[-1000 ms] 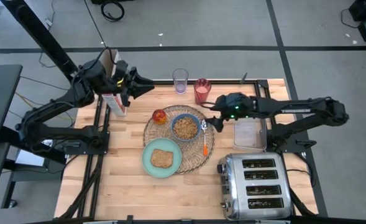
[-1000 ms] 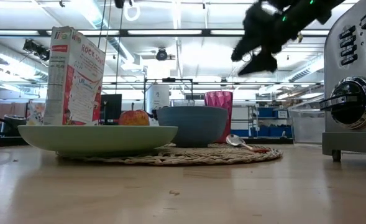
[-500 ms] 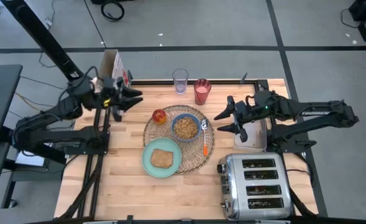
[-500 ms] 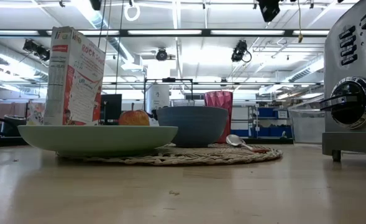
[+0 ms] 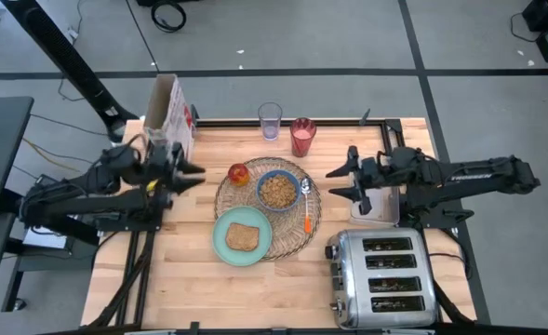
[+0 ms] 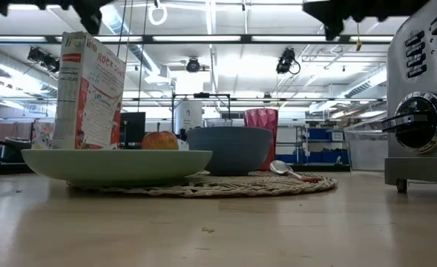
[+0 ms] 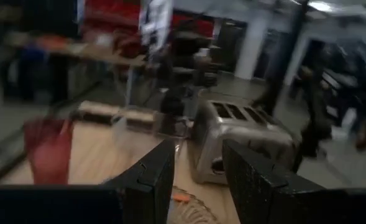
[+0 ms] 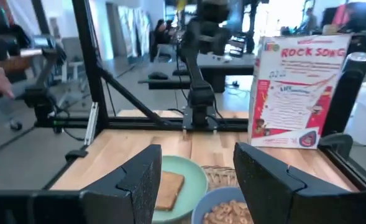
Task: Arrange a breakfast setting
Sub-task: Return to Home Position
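Observation:
The round wicker placemat [image 5: 267, 200] lies mid-table. On it sit the blue bowl [image 5: 277, 189] with cereal, the red-yellow apple [image 5: 238, 173] and the orange-handled spoon [image 5: 306, 207]. The mint-green plate [image 5: 242, 235] with the toast slice [image 5: 243, 236] rests on its near-left rim. The glass of pink drink [image 5: 302, 136] stands behind the mat. My left gripper [image 5: 187, 174] hangs open and empty, left of the apple. My right gripper [image 5: 335, 182] hangs open and empty, right of the spoon, above the table.
A cereal box [image 5: 169, 112] stands at the far left and an empty clear glass [image 5: 270, 120] beside the pink drink. A steel toaster [image 5: 380, 276] fills the near right corner, with a clear container [image 5: 371, 197] behind it, under my right arm.
My left gripper has drawn back from beside the cereal box toward the table's near edge. My right gripper has pulled away from the placemat's right rim toward the table's right edge and gone up, to the top edge of the low view. The setting's things have stayed put.

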Controlling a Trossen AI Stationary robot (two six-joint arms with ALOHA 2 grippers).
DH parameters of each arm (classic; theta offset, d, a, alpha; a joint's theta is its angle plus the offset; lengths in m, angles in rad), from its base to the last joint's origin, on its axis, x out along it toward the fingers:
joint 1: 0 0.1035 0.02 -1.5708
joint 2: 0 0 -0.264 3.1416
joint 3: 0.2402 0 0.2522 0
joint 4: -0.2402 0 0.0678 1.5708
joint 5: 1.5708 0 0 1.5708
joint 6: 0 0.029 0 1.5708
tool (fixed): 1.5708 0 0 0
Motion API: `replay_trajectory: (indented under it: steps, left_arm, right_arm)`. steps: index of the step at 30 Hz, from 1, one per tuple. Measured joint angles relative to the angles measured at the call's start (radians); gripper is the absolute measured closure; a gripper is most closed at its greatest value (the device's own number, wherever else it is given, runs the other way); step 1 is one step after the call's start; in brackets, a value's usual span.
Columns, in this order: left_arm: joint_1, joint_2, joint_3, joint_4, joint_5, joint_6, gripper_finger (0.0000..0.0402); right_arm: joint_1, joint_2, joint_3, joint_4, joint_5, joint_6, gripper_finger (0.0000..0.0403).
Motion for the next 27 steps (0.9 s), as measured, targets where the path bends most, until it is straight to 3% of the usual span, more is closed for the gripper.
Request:
replay_trajectory:
  steps: [4,8,13,17,24,27]
  left_arm:
    - [-0.057,-0.114,-0.076,-0.03,-0.074,0.122,0.026]
    - [-0.056,-0.163,-0.125,-0.008,-0.149,0.061,0.026]
    - [-0.076,-0.178,-0.192,0.088,-0.035,0.199,0.026]
    - [-0.101,-0.183,-0.253,0.138,-0.038,0.125,0.026]
    - [-0.113,-0.233,-0.267,0.084,-0.065,0.198,0.026]
    - [-0.115,-0.287,-0.268,-0.022,-0.086,0.099,0.026]
  right_arm:
    - [0.012,-0.154,-0.11,0.017,0.051,0.051,0.0196]
    - [-0.004,-0.334,-0.209,0.007,0.055,0.084,0.0196]
    - [-0.016,-0.569,-0.323,-0.034,0.06,0.074,0.0196]
    - [-0.016,-0.725,-0.382,-0.095,0.07,0.081,0.0196]
    - [-0.005,-0.737,-0.389,-0.181,0.072,0.075,0.0196]
    - [0.002,-0.742,-0.389,-0.2,0.072,0.064,0.0196]
